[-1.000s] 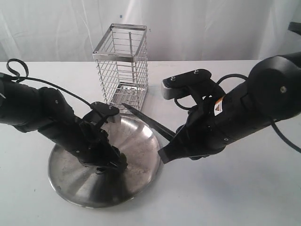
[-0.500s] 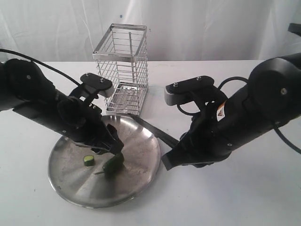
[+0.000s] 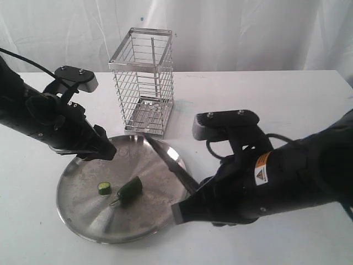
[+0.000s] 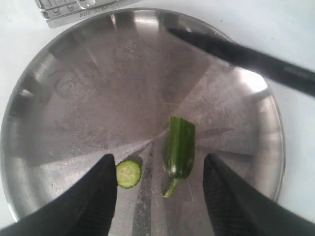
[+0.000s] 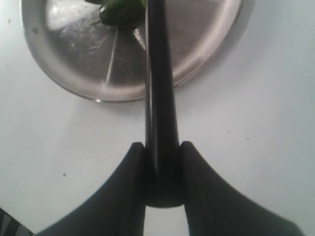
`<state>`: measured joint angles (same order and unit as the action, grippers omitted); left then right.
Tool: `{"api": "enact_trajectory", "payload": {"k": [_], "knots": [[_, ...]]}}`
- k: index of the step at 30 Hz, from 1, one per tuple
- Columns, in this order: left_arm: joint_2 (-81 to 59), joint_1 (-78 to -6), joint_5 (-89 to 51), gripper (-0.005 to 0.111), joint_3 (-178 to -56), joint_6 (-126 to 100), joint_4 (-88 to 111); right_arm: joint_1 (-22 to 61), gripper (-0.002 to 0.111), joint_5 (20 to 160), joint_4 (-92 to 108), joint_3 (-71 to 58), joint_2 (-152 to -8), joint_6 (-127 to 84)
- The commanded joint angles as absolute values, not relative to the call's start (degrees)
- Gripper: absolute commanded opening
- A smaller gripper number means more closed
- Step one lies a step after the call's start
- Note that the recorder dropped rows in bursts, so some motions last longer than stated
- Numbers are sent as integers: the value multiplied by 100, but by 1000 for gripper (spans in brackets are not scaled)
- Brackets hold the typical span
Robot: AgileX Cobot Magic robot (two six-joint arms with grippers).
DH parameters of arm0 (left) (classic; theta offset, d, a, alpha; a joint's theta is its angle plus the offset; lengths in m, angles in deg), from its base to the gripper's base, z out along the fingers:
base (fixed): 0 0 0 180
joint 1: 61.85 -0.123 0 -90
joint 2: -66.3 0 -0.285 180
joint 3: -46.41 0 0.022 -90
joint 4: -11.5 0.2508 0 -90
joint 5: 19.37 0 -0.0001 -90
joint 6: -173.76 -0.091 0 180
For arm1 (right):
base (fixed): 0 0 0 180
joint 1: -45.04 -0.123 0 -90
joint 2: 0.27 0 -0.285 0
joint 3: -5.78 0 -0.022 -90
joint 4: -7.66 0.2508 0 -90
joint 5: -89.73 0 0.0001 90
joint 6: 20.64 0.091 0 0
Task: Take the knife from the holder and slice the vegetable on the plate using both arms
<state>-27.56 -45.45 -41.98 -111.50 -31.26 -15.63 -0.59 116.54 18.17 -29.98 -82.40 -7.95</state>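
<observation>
Over at the left, the left gripper (image 3: 102,150) hangs above the plate's (image 3: 83,221) rim at about ten o'clock, jaws spread wide and holding nothing. Below it the plate holds two green bits: a thin round slice (image 3: 103,188) lying flat at nine o'clock of the centre, pale face up, and just beside it, close to the middle, the rest of the vegetable (image 3: 128,190), a stubby glossy piece with its stalk pointing toward seven o'clock and its cut end toward one. I'd guess it is light and firm but slick-skinned and rounded, so on smooth steel it could roll or skid under a blade. The sensible place to pinch it looks like the stalk half, across its width, leaving the cut end free. Beyond the plate at twelve o'clock stands the wire holder (image 3: 142,83), and I can see nothing standing in it. The knife (image 3: 168,163) slants low over the plate's right side, tip near one o'clock, apart from the vegetable. It looks thin, stiff and light. The right gripper (image 5: 161,150) is clamped on the butt of its handle, off the plate at four o'clock.
</observation>
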Motion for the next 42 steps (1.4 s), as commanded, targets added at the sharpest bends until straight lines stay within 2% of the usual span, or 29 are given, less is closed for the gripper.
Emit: {"api": "enact_trajectory", "payload": {"k": [1,17,42], "knots": [[-2700,-4572,-4362,57,-11180,-3021,-1586,-413,0,10890,1813,-3217,-8423,-332],[-2700,-4572,-4453,56,-11169,-3021,-1646,-789,0,10125,1836,-3348,-9417,57],[-2700,-4572,-4438,56,-11169,-3021,-1661,-878,0,9990,1845,-3348,-9479,79]]}}
